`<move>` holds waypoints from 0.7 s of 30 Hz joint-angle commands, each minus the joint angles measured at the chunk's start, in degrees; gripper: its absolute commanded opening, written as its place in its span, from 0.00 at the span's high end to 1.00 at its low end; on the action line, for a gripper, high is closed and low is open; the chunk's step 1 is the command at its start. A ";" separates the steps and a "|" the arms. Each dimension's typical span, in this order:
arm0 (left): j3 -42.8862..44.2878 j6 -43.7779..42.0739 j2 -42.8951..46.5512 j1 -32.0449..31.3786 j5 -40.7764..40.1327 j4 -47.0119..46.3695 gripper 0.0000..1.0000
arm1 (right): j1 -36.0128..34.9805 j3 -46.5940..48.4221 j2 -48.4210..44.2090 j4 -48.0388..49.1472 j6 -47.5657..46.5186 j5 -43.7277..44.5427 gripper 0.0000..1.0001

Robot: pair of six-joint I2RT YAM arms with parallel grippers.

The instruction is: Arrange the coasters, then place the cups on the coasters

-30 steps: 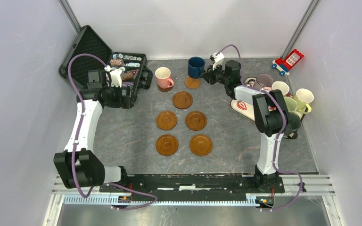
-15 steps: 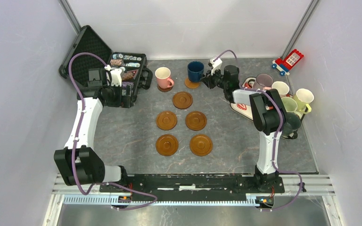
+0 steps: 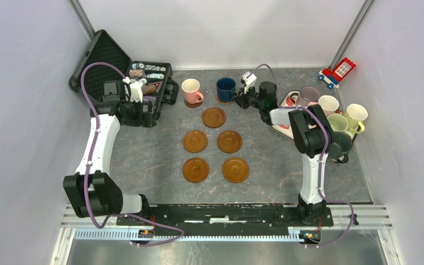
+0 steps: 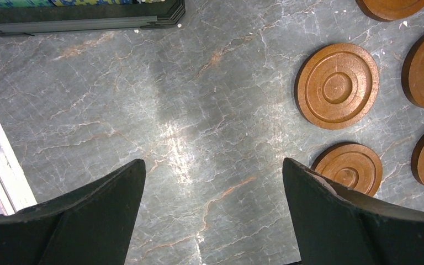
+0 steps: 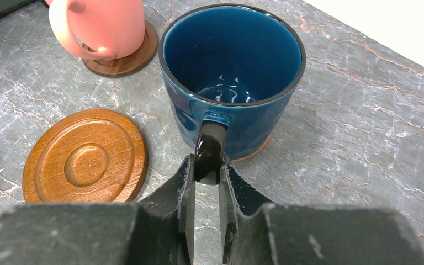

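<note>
A navy blue cup stands upright over a coaster, of which only the rim shows under its base. My right gripper is shut on the cup's handle; in the top view this cup is at the back centre. To its left a pink cup sits on another coaster. Several bare coasters lie in mid-table. My left gripper hangs open above bare table, with several coasters to its right.
More cups cluster at the right: mauve-grey, pale pink-white, light green, cream-yellow, dark grey-green. A strawberry-print tray lies under the right arm. An open black case stands back left, a toy back right.
The right gripper has carried the navy cup down and slightly left, so it now covers the coaster that showed in front of it. The left arm has not moved.
</note>
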State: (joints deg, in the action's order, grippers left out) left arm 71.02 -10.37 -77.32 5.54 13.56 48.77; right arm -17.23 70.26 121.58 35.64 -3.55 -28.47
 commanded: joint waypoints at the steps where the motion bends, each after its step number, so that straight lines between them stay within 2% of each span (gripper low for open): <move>1: 2.19 -0.06 0.57 0.35 0.41 0.66 0.00 | -0.30 0.30 -0.49 6.78 -0.97 -2.19 0.93; 6: 2.41 -0.10 0.55 0.35 0.24 0.79 0.00 | -0.30 0.01 -0.20 5.60 -1.36 -2.87 0.62; 10: 2.37 -0.22 0.72 0.35 0.28 0.88 0.00 | -0.43 -0.30 -0.13 5.21 -1.80 -2.23 0.51; 14: 2.36 -0.34 1.02 0.34 0.48 0.97 0.00 | -0.42 -0.55 -1.00 3.38 -2.65 -2.40 0.46; 18: 2.80 -0.98 1.38 0.28 1.96 1.73 0.00 | -0.32 -3.42 -6.27 -0.30 -4.55 -3.85 0.31; 21: 2.99 -1.79 1.45 0.26 3.12 2.59 0.00 | 0.29 -5.29 -12.50 -6.54 -6.30 -4.34 0.16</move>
State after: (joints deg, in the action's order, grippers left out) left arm 71.44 -10.44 -77.32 5.54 14.00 50.17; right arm -17.23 66.65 118.63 34.39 -6.61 -30.55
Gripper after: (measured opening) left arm 0.996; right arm 0.758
